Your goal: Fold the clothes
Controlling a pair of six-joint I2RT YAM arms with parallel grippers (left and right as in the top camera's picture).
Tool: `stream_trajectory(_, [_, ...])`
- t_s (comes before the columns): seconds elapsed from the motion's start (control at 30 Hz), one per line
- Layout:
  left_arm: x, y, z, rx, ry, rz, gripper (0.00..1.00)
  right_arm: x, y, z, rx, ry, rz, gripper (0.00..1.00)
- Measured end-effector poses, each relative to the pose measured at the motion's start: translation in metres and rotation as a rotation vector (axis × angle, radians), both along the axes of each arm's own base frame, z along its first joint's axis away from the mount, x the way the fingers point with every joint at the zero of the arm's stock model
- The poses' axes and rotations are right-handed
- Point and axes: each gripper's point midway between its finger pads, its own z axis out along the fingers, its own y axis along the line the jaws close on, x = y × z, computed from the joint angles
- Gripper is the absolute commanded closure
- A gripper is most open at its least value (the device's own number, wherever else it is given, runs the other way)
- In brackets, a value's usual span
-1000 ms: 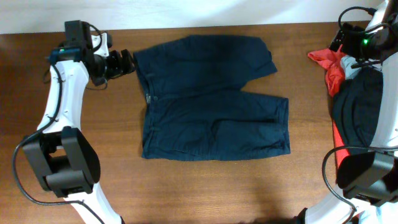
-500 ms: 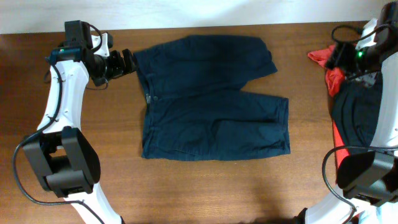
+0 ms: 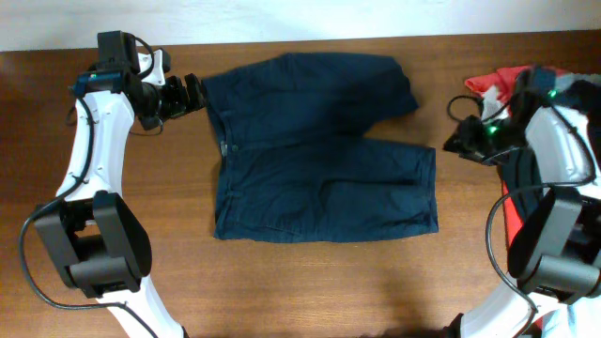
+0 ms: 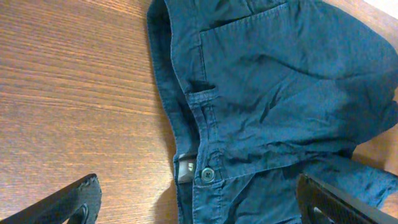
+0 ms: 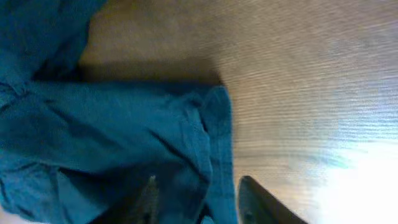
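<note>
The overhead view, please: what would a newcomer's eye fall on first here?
The dark navy shorts, spread flat across the middle of the wooden table, dominate the scene. The left gripper is open by their waistband, and the right gripper is open beside a leg hem. A red garment lies bunched at the far right edge.

Bare table on near side of shorts; garment pile crowds right edge.
</note>
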Motion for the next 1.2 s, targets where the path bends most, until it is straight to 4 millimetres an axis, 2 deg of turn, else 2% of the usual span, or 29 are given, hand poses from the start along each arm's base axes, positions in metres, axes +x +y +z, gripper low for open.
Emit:
stream_trajectory(0.27, [0.0, 0.0, 0.0, 0.0, 0.0, 0.0, 0.01, 0.004, 0.008, -0.036, 0.015, -0.088, 0.043, 0.44])
stream_trajectory(0.47, [0.0, 0.0, 0.0, 0.0, 0.0, 0.0, 0.01, 0.007, 0.015, -0.05, 0.009, -0.134, 0.065, 0.45])
stream_trajectory(0.53, [0.0, 0.0, 0.0, 0.0, 0.0, 0.0, 0.01, 0.009, 0.02, -0.053, 0.008, -0.147, 0.076, 0.45])
stream_trajectory(0.63, [0.0, 0.0, 0.0, 0.0, 0.0, 0.0, 0.01, 0.012, 0.029, -0.054, 0.007, -0.163, 0.102, 0.53])
stream_trajectory(0.83, [0.0, 0.0, 0.0, 0.0, 0.0, 0.0, 0.01, 0.016, 0.046, -0.053, -0.003, -0.175, 0.146, 0.53])
stream_trajectory(1.03, [0.0, 0.0, 0.0, 0.0, 0.0, 0.0, 0.01, 0.019, 0.047, -0.056, -0.051, -0.177, 0.159, 0.58])
stream_trajectory(1.2, [0.0, 0.0, 0.0, 0.0, 0.0, 0.0, 0.01, 0.023, 0.044, -0.056, -0.072, -0.19, 0.156, 0.58])
